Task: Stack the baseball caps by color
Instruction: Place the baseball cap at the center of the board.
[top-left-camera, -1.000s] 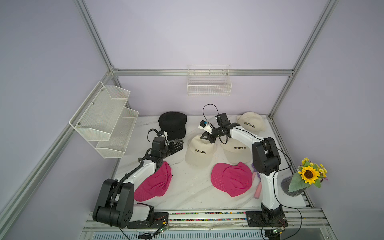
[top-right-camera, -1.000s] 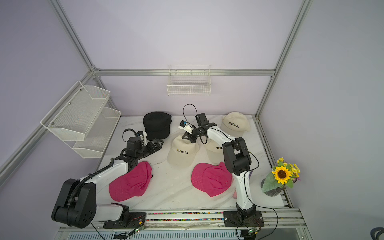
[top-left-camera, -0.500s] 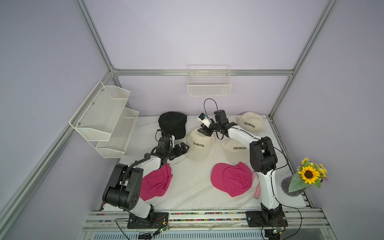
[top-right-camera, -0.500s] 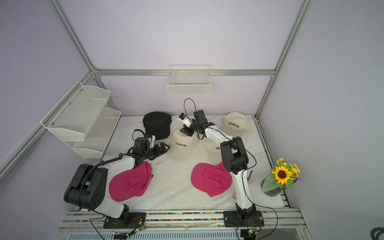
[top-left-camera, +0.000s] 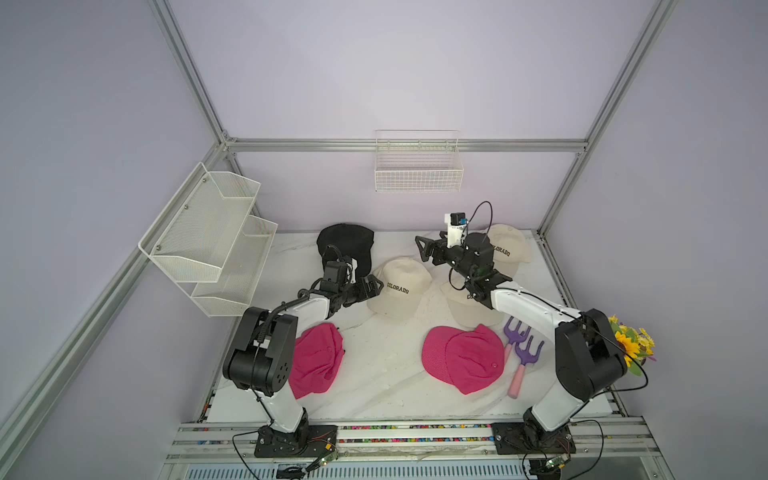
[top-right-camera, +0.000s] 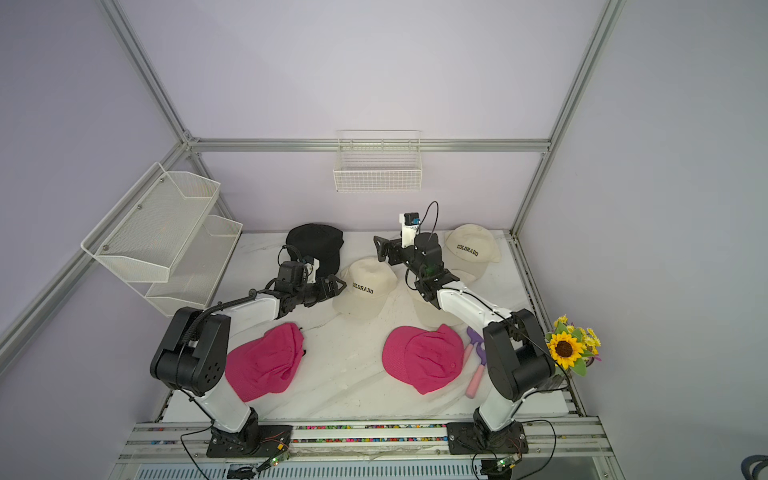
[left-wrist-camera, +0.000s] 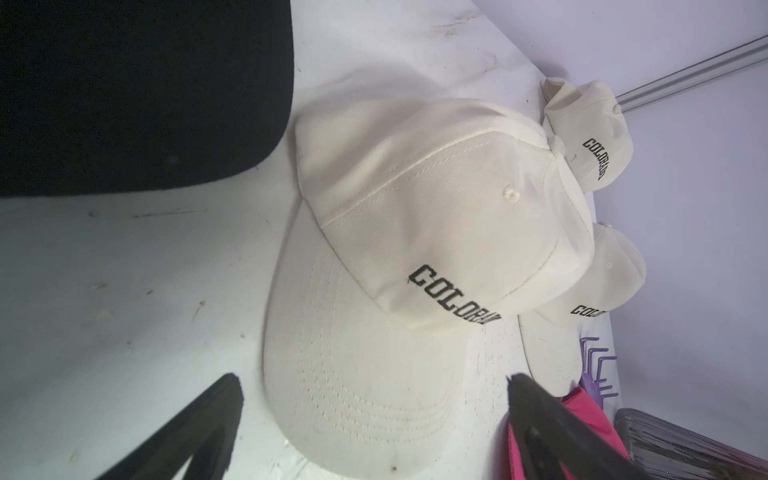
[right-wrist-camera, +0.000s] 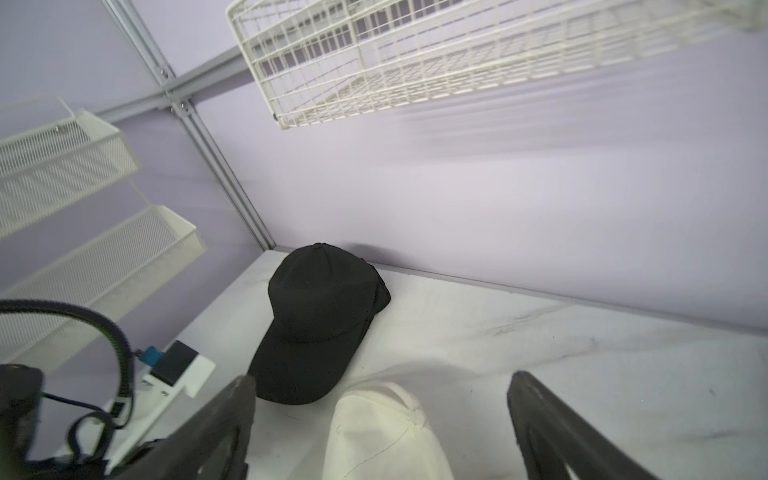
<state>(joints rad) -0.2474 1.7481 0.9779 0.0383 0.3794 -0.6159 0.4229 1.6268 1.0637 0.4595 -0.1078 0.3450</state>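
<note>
The left gripper (left-wrist-camera: 372, 384) stands wide open and empty, just beside the middle cream fabric cap lettered COLORADO (top-left-camera: 399, 286); touching or not, I cannot tell. The right gripper (top-left-camera: 420, 249) hangs wide open in the air on that cap's far side, holding nothing. The right arm (top-left-camera: 523, 305) hides much of another cream cap (top-left-camera: 465, 309), and how many lie in the black cap pile (top-left-camera: 347, 245) is unclear.
</note>
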